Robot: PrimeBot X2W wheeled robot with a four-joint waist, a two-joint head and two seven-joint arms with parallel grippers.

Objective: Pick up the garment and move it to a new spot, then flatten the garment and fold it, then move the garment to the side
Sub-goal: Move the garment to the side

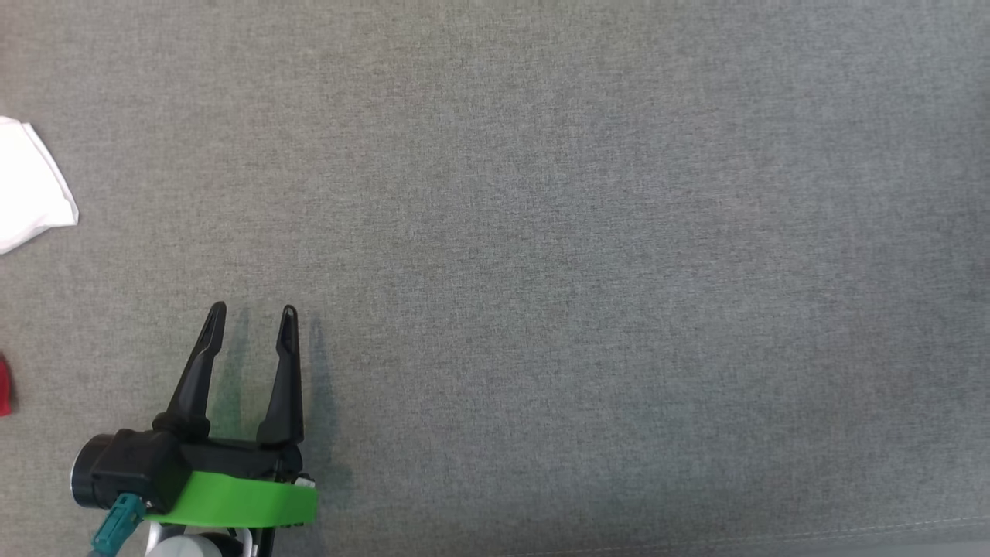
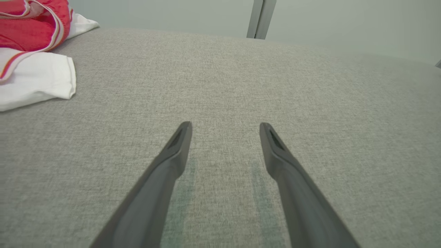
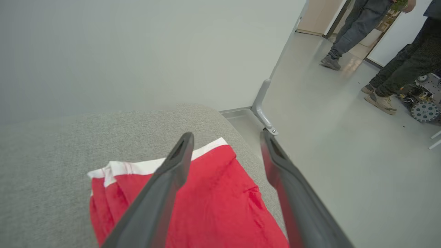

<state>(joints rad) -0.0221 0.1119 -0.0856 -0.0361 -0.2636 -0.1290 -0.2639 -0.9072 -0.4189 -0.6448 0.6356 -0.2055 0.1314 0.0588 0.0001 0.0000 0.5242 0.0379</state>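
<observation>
The garment (image 3: pixel 213 199) is red with a white band and lies folded on the grey fabric surface (image 3: pixel 51 155), close to its rounded edge. My right gripper (image 3: pixel 227 134) hangs just above it, open, fingers spread over the cloth with nothing between them. A sliver of red (image 1: pixel 4 387) shows at the head view's left edge. My left gripper (image 1: pixel 255 309) rests low over the bare grey surface at the lower left, open and empty; its own view has the fingers (image 2: pixel 179 144) wide apart, with red cloth (image 2: pixel 31 27) piled at the far left.
A white cloth (image 1: pixel 31 186) lies at the left edge, under the red pile in the left wrist view (image 2: pixel 38 79). Beyond the surface's edge is pale floor with a grey metal bracket (image 3: pixel 262 106), two people's legs (image 3: pixel 348 27) (image 3: pixel 396 79) and a wheeled machine (image 3: pixel 425 103).
</observation>
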